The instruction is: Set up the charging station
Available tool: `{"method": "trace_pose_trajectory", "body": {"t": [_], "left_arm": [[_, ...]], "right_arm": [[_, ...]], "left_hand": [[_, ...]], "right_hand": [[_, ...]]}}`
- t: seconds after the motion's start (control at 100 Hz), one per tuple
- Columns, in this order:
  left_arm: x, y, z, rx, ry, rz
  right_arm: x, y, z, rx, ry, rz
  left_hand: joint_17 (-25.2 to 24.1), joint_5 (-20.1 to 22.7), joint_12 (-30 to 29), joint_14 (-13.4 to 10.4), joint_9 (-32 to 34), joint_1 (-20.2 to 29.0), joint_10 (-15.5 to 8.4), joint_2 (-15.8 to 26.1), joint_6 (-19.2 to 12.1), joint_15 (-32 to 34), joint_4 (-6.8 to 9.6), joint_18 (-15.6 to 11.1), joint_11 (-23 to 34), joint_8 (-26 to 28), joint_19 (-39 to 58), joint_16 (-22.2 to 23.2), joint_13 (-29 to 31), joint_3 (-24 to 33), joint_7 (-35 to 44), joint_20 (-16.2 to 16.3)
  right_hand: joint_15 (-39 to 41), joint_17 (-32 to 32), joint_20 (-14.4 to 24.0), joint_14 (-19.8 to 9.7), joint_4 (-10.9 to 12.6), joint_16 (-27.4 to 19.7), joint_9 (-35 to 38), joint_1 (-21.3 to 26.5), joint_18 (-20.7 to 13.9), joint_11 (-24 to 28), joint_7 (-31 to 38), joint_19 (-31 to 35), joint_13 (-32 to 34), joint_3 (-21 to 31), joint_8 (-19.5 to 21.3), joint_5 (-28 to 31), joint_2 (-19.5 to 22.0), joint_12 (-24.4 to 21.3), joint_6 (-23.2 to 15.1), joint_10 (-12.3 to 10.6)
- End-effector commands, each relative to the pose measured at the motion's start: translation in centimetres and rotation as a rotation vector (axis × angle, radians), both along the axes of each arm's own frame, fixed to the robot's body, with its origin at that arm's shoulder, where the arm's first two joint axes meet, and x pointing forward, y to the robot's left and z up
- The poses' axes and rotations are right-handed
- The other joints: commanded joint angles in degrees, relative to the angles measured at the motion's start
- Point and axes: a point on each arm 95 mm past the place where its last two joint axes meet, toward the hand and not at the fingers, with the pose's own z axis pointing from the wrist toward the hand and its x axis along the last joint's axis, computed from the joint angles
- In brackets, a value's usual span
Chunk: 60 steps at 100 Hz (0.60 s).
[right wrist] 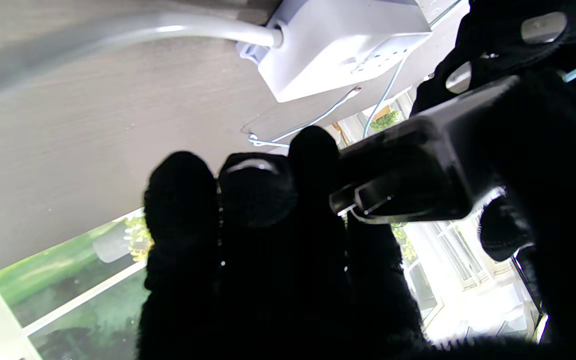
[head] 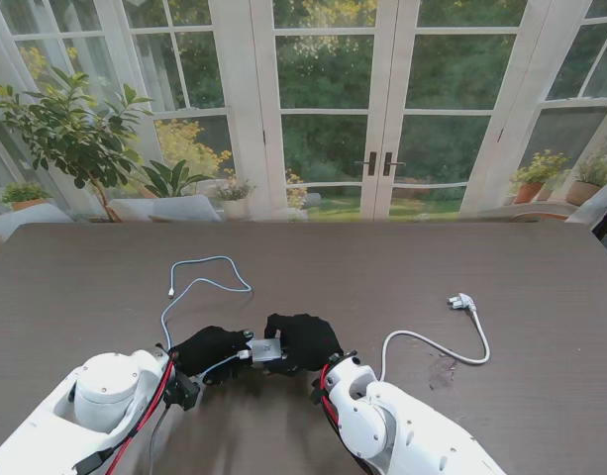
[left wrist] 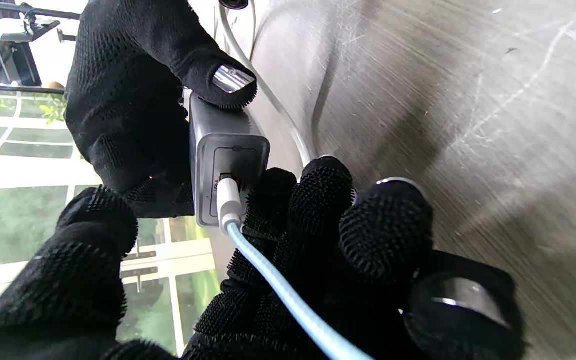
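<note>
Two gloved hands meet, right hand (head: 305,341) gripping grey charger (head: 266,349), left hand (head: 210,349) pinching blue cable (left wrist: 288,295), label unreadable

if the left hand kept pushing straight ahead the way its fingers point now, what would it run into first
The grey charger block, almost at once: the left hand already holds the blue cable's white plug at the block's port. Just past the block is the right hand gripping it. Whether the plug is fully seated is unclear.
</note>
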Motion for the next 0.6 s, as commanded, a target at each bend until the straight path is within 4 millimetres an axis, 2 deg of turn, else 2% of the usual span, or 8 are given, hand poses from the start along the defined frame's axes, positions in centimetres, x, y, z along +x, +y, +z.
{"method": "trace_pose_trajectory", "body": {"t": [0.0, 0.25, 0.28, 0.37, 0.54, 0.59], "left_arm": [[-0.2, 0.1, 0.2, 0.006, 0.009, -0.021], [-0.1, 0.9, 0.5, 0.046, 0.008, -0.015], [-0.1, 1.1, 0.5, 0.051, 0.006, -0.014], [-0.1, 1.5, 0.8, 0.059, -0.001, -0.007], [-0.1, 2.3, 1.4, 0.081, -0.027, -0.008], [-0.1, 2.4, 1.5, 0.081, -0.027, -0.017]], "right_arm": [[-0.3, 0.7, 0.2, 0.012, 0.005, 0.018], [-0.3, 0.5, 0.2, 0.016, 0.012, 0.017], [-0.3, 0.5, 0.2, 0.017, 0.013, 0.016], [-0.3, 0.5, 0.2, 0.018, 0.014, 0.016], [-0.3, 0.4, 0.2, 0.017, 0.016, 0.016], [-0.3, 0.4, 0.2, 0.016, 0.016, 0.016]], "left_hand": [[0.7, -0.7, 0.8, 1.8, -0.7, -2.0, 0.7, 1.5, -0.6, -1.2, 1.54, 1.6, -0.1, -0.6, 2.3, -0.3, 0.9, -2.2, -1.1, -0.8], [0.7, 0.4, 1.0, 1.7, -0.9, -1.3, 0.9, 2.2, -1.0, -1.8, 1.76, 1.5, -0.1, -0.7, 2.6, 0.4, 1.0, -4.3, -1.7, -1.3], [0.7, 0.6, 1.0, 1.5, -1.0, 0.3, 0.9, 2.8, -1.2, -2.1, 2.31, 1.2, -0.1, -0.3, 2.9, 1.4, 1.1, -7.5, -1.9, -1.9], [0.8, 1.3, 1.0, 1.3, -1.2, 0.9, 0.8, 3.0, -1.6, -2.1, 2.48, 0.8, -0.2, -0.1, 3.2, 1.6, 1.1, -8.0, -1.6, -2.0], [0.9, 3.4, 2.9, -0.9, -3.1, 2.1, -0.3, 2.8, -3.5, -3.7, 2.71, -1.0, 1.4, 1.1, 3.8, 2.1, 0.9, -9.4, 0.7, -2.4], [0.8, 4.2, 4.1, -1.3, -3.7, 3.3, -0.5, 3.2, -4.1, -5.6, 3.06, -1.0, 1.6, 1.8, 3.7, 4.2, 1.0, -11.3, 1.6, -3.1]], "right_hand": [[1.6, 0.6, 0.9, -1.3, 4.9, -37.1, 2.7, 8.2, -2.2, 0.7, 11.1, 0.9, 2.1, 10.7, 5.1, 9.4, 7.8, 0.7, -13.6, -3.0], [1.8, 0.8, 0.9, -1.2, 4.9, -37.0, 2.8, 8.3, -2.3, 0.6, 11.0, 0.9, 2.0, 10.9, 5.2, 9.5, 7.7, 1.0, -13.4, -2.9], [1.9, 0.8, 1.0, -1.2, 4.9, -37.0, 2.9, 8.3, -2.3, 0.5, 11.0, 0.9, 2.1, 10.9, 5.2, 9.5, 7.7, 1.0, -13.4, -2.9], [1.9, 0.8, 1.0, -1.2, 4.9, -37.0, 2.8, 8.2, -2.3, 0.5, 11.0, 0.9, 2.0, 10.9, 5.2, 9.5, 7.8, 1.0, -13.4, -2.9], [1.9, 0.8, 1.0, -1.1, 4.9, -37.0, 2.8, 8.2, -2.3, 0.4, 11.0, 0.9, 2.0, 10.8, 5.3, 9.5, 7.9, 1.2, -13.4, -2.9], [1.9, 0.8, 1.0, -1.1, 4.9, -37.0, 2.8, 8.2, -2.3, 0.4, 11.0, 0.8, 2.0, 10.8, 5.3, 9.5, 7.8, 1.2, -13.4, -2.9]]}}
